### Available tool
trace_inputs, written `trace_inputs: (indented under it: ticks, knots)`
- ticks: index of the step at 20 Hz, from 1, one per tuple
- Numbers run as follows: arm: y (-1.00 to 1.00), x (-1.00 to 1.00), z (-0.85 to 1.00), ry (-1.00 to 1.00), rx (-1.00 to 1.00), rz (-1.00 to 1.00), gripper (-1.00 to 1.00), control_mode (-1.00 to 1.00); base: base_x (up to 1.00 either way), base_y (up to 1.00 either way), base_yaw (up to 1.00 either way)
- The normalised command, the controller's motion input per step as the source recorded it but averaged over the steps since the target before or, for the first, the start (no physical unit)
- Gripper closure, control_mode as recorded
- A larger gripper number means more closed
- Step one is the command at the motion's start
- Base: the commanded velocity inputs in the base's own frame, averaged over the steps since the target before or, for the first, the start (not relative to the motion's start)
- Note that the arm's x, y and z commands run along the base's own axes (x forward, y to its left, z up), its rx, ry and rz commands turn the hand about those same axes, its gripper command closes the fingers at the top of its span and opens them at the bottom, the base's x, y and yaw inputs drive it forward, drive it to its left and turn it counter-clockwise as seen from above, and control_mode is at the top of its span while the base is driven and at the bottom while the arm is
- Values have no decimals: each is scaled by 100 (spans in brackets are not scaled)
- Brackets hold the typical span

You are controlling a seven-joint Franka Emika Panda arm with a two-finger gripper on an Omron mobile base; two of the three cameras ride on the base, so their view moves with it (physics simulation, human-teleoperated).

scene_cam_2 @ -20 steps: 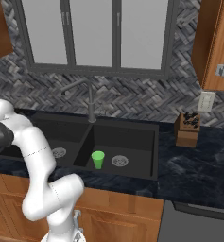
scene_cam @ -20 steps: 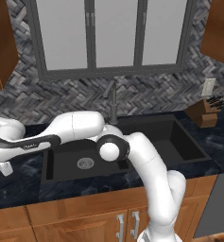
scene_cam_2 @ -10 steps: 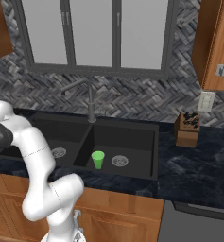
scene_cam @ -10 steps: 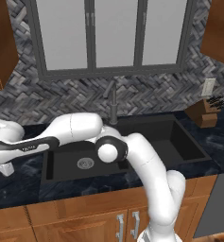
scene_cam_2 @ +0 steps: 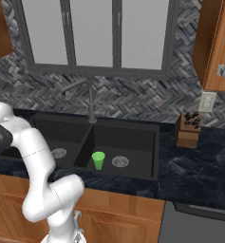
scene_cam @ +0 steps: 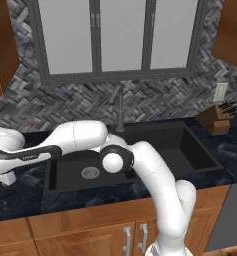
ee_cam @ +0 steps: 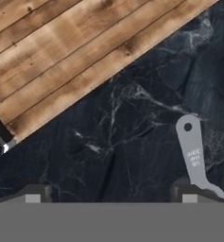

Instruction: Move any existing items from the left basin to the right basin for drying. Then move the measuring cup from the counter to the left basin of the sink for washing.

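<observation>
I see the green tumbler (scene_cam_2: 98, 160) already standing in the right basin (scene_cam_2: 133, 142), and my gripper (ee_cam: 111, 196), spread wide and empty, hovers over the measuring cup (ee_cam: 193, 156) on the counter (ee_cam: 132, 123), not yet grasped.

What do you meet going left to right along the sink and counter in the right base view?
Left drain → faucet → green tumbler → right drain → knife block.
</observation>
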Motion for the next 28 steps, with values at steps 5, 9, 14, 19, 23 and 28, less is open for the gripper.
trace_inputs:
  ticks: [5, 9, 14, 19, 23, 28]
  knots:
    - [7, 3, -10, 0, 1, 14, -100, -100, 0, 0, 0]
    - [6, 9, -10, 0, 0, 12, -100, -100, 0, 0, 0]
    - [5, 13, -7, 0, 1, 10, -100, -100, 0, 0, 0]
    - [11, 18, -6, 0, 0, 7, -100, -100, 0, 0, 0]
    - [19, 9, -12, 0, 0, 4, -100, -100, 0, 0, 0]
    - [22, 0, -15, 0, 0, 2, -100, -100, 0, 0, 0]
